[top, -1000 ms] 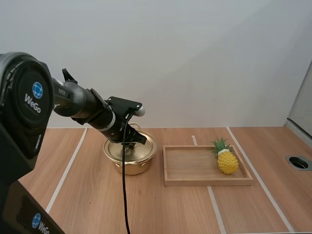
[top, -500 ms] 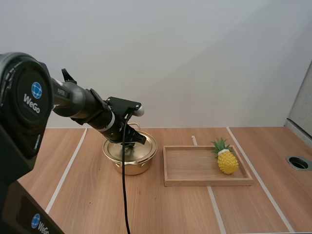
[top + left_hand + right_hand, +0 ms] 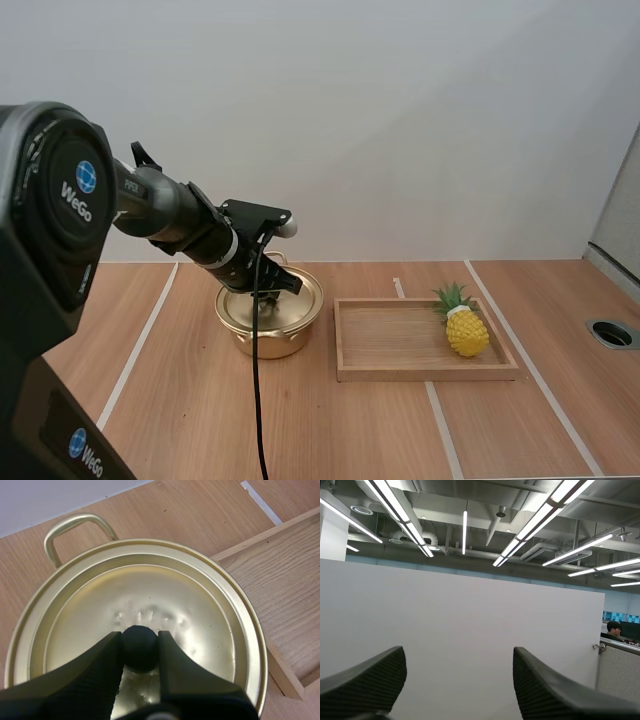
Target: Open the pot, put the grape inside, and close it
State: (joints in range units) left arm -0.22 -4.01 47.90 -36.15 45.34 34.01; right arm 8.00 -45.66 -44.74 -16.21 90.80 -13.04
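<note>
Pinches the black knob of the lid in the left claw, set back on the pot and about to be let go, left of centre on the counter, with the right claw spread empty and a pineapple in the tray.

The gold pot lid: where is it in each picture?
High view: lid sits on the pot, left of the wooden tray, under the left gripper.
Left wrist view: lid beside the tray, fingers pinching its knob.
Right wrist view: right gripper, fingers apart, aimed elsewhere.
Shared landmark: the wooden tray.
</note>
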